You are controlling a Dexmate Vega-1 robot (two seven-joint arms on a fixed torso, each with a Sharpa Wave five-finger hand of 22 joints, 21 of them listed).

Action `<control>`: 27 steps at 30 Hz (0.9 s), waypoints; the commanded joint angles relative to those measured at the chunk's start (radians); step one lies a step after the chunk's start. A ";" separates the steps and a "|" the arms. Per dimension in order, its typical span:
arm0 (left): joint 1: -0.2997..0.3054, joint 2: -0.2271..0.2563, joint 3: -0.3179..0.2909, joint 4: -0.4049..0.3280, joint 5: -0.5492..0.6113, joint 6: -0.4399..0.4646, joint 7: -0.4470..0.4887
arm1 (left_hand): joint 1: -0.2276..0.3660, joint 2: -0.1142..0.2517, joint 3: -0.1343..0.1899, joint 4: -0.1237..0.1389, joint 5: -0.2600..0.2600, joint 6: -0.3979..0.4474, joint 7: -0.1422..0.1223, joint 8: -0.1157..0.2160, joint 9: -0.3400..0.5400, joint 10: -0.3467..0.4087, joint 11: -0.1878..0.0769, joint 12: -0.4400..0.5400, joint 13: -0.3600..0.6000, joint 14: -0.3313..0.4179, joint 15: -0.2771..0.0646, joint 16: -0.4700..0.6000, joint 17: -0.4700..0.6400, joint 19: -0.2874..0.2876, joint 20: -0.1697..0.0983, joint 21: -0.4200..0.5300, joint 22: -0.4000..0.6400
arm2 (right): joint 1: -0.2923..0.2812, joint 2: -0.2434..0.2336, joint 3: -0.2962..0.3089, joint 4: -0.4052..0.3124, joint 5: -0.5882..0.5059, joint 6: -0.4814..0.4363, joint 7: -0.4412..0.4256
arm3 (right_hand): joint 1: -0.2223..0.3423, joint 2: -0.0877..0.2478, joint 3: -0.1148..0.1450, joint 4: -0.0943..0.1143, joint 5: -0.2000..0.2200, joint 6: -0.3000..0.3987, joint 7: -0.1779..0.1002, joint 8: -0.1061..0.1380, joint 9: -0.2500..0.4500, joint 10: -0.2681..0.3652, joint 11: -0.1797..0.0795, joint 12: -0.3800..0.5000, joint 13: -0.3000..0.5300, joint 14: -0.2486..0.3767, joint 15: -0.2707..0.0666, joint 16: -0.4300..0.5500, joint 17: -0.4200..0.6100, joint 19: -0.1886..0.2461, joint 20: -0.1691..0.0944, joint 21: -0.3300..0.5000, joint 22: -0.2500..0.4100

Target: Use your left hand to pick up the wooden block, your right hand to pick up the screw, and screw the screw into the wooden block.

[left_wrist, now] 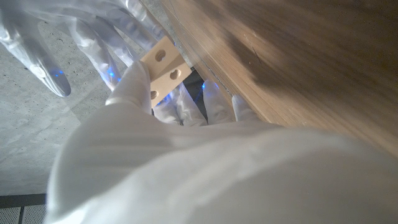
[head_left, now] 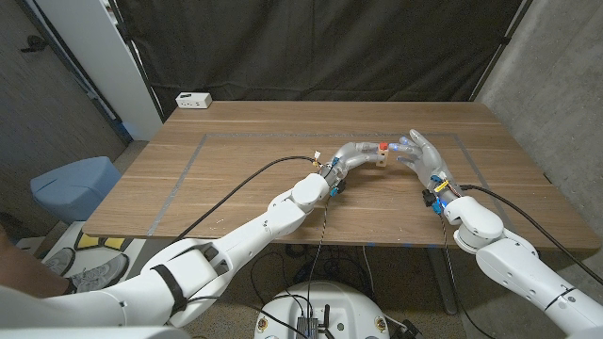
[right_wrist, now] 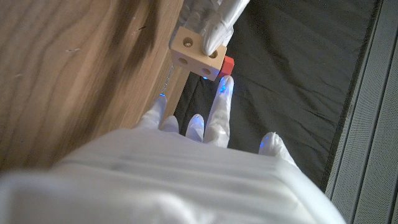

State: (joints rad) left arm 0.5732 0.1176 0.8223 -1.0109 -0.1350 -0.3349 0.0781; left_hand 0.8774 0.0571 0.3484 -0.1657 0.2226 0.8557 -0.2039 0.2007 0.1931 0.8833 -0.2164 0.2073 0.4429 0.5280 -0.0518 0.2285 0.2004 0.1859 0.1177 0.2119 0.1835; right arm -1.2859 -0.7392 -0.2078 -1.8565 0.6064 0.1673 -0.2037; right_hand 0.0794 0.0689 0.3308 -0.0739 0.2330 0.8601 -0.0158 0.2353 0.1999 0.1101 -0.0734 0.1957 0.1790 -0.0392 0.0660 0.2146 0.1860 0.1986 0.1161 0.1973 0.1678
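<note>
My left hand point(head_left: 356, 156) holds the pale wooden block point(head_left: 382, 158) above the middle of the table; the block's round holes face the left wrist camera point(left_wrist: 163, 67). A red screw point(head_left: 383, 146) sticks out of the block, and its red head point(right_wrist: 227, 64) shows beside the block point(right_wrist: 196, 53) in the right wrist view. My right hand point(head_left: 421, 156) stands just right of the block with fingers spread. One of its fingertips point(right_wrist: 224, 86) reaches up to the screw head. The left hand's fingers point(right_wrist: 214, 18) wrap the block's far side. The spread right hand point(left_wrist: 37, 46) appears past the block.
The wooden table point(head_left: 236, 188) has a grey taped rectangle on it. A white power strip point(head_left: 194, 100) lies at the far left corner. A blue stool point(head_left: 73, 184) stands off the table's left edge. Cables run along both arms.
</note>
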 commanded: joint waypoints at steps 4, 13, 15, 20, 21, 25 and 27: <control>0.005 0.006 0.000 -0.016 0.005 0.005 0.005 | -0.014 0.030 0.018 0.011 0.009 0.055 0.038 0.010 0.004 0.011 0.002 0.006 0.003 0.007 -0.057 0.003 0.001 0.009 0.001 0.004 0.005 | 0.010 0.007 -0.003 0.010 -0.013 0.004 -0.003 | 0.015 -0.003 0.001 -0.009 0.001 -0.046 -0.010 -0.021 0.004 -0.028 0.000 -0.010 0.004 0.003 0.003 -0.005 0.004 0.006 -0.010 -0.003 0.000; 0.004 0.004 0.002 -0.015 0.007 0.004 0.004 | -0.014 0.031 0.018 0.012 0.009 0.053 0.038 0.009 0.004 0.010 0.002 0.006 0.003 0.007 -0.056 0.004 0.001 0.009 0.001 0.004 0.005 | 0.021 -0.004 -0.006 0.017 -0.002 -0.004 0.027 | 0.009 -0.008 -0.002 -0.009 -0.001 -0.124 -0.031 -0.046 0.006 -0.072 0.005 -0.018 0.005 -0.024 0.015 -0.018 0.007 -0.014 -0.003 -0.012 0.001; 0.004 0.004 0.002 -0.015 0.007 0.005 0.003 | -0.014 0.032 0.018 0.012 0.009 0.054 0.038 0.010 0.004 0.010 0.002 0.006 0.003 0.007 -0.056 0.004 0.001 0.008 0.002 0.003 0.005 | 0.023 -0.008 -0.007 0.017 0.000 -0.006 0.033 | 0.006 -0.009 -0.004 -0.008 -0.002 -0.139 -0.032 -0.050 0.007 -0.087 0.004 -0.021 0.005 -0.032 0.017 -0.020 0.007 -0.020 -0.001 -0.014 0.001; 0.003 0.002 0.003 -0.013 0.007 0.003 0.001 | -0.013 0.031 0.018 0.011 0.009 0.054 0.038 0.009 0.004 0.009 0.002 0.006 0.003 0.007 -0.056 0.004 0.001 0.008 0.000 0.003 0.005 | 0.028 -0.018 -0.008 0.018 0.004 -0.009 0.050 | -0.001 -0.011 -0.007 -0.004 -0.003 -0.158 -0.035 -0.052 0.007 -0.103 0.004 -0.021 0.005 -0.050 0.024 -0.025 0.009 -0.037 0.006 -0.019 0.001; 0.003 0.001 0.003 -0.012 0.006 0.002 0.000 | -0.013 0.031 0.018 0.011 0.009 0.055 0.038 0.010 0.004 0.009 0.002 0.006 0.003 0.007 -0.057 0.004 0.001 0.008 0.001 0.003 0.005 | 0.031 -0.019 -0.008 0.018 0.010 -0.013 0.055 | -0.003 -0.011 -0.008 -0.004 -0.003 -0.166 -0.035 -0.054 0.007 -0.108 0.004 -0.021 0.005 -0.053 0.025 -0.025 0.009 -0.043 0.007 -0.020 0.001; 0.003 0.001 0.004 -0.013 0.007 0.004 0.000 | -0.014 0.031 0.017 0.012 0.009 0.054 0.040 0.009 0.004 0.011 0.002 0.006 0.003 0.007 -0.057 0.004 0.001 0.009 0.001 0.003 0.005 | 0.039 -0.026 -0.011 0.023 0.016 -0.017 0.072 | -0.013 -0.015 -0.014 0.001 -0.003 -0.194 -0.039 -0.056 0.007 -0.128 0.007 -0.021 0.005 -0.072 0.029 -0.028 0.011 -0.064 0.013 -0.022 0.001; 0.003 0.001 0.004 -0.014 0.007 0.005 0.001 | -0.014 0.031 0.018 0.012 0.009 0.054 0.039 0.009 0.004 0.010 0.002 0.006 0.003 0.008 -0.058 0.004 0.001 0.009 0.000 0.003 0.005 | 0.043 -0.029 -0.014 0.026 0.019 -0.018 0.080 | -0.016 -0.016 -0.015 0.002 -0.003 -0.200 -0.040 -0.056 0.007 -0.139 0.006 -0.023 0.005 -0.079 0.031 -0.029 0.011 -0.070 0.014 -0.023 0.001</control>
State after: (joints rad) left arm 0.5770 0.1207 0.8245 -1.0248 -0.1290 -0.3319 0.0809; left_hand 0.8774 0.0571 0.3484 -0.1658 0.2268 0.8557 -0.2038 0.2007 0.1934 0.8836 -0.2127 0.2041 0.4427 0.5280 -0.0518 0.2285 0.2004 0.1859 0.1177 0.2119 0.1835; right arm -1.2607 -0.7517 -0.2144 -1.8403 0.6099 0.1606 -0.1624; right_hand 0.0713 0.0524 0.3193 -0.0706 0.2330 0.6730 -0.0537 0.1810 0.2026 -0.0149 -0.0661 0.1771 0.1789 -0.1047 0.0951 0.1912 0.1934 0.1386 0.1287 0.1769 0.1678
